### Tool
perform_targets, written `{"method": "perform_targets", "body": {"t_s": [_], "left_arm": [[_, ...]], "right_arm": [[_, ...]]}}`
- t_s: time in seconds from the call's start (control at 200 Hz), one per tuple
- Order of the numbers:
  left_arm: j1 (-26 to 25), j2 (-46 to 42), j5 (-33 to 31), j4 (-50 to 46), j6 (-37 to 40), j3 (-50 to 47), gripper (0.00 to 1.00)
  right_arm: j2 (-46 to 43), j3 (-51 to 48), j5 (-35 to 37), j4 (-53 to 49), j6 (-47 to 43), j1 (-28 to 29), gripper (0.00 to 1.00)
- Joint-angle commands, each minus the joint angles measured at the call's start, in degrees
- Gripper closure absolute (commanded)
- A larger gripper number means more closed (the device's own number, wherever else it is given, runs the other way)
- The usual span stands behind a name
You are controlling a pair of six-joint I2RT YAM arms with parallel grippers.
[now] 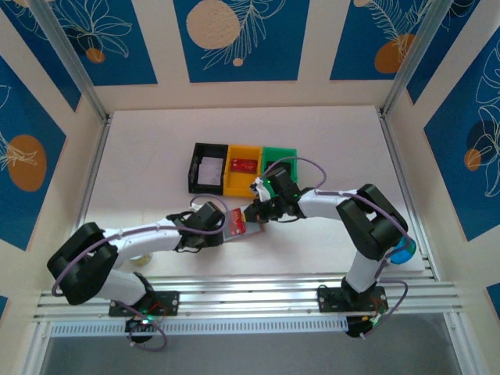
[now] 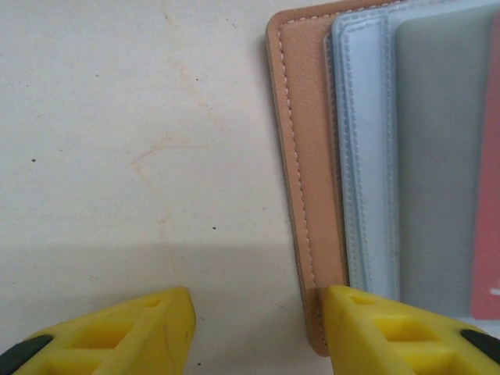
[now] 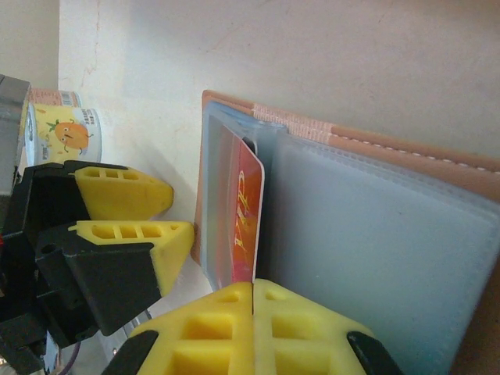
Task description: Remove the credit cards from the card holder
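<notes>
— Yellow left fingers [image 2: 148, 328] sit lowest in the left wrist view, parted with a moderate gap and bare table [image 2: 117, 156] between them. The right-hand tip rests against the tan edge of the card holder [image 2: 308, 195].

— Where does the holder lie?

— Open on the table, at the centre of the overhead view between both arms, with its grey-blue pockets facing up.

— And the right fingers [image 3: 219, 328]?

— Pressed together at the bottom of the right wrist view. They nip the red card [image 3: 246, 211] by its edge, and it stands partly out of its pocket.

— Anything crowding them?

— The left fingers sit just beside the holder's left edge in that view. A tin with an orange picture [image 3: 66, 129] stands beyond them, at the upper left.

— What about the containers?

— Three stand in a row above the holder in the overhead view. The black bin [image 1: 195, 168] holds a pale piece [image 1: 212, 169] and the yellow bin [image 1: 243, 148] a small red piece [image 1: 244, 165]. The green bin [image 1: 279, 150] is partly covered by the right arm, so I cannot tell what is in it.
</notes>
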Motion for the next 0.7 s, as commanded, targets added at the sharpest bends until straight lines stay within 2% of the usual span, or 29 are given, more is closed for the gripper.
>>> {"method": "perform_targets", "body": {"t_s": [0.0,0.305,0.54,0.695], "left_arm": [[0.6,0.7,4.8,-1.3,0.4,-2.5,0.50],[0.7,-2.0,5.1,-2.1,-0.5,-2.3,0.50],[0.7,-4.0,5.3,-3.2,-1.4,-0.1,0.49],[0.7,-3.0,5.6,-3.1,-1.7,0.9,0.49]], "right_arm": [[-2.2,-0.7,-1.8,-1.2,-0.9,-0.4,1.00],[-1.8,-0.7,-2.0,-1.2,-0.8,-0.1,1.00],[0.9,1.6,-0.7,-3.3,-1.6,4.1,1.00],[1.4,2.1,-0.3,-3.7,-1.7,4.7,1.00]]}}
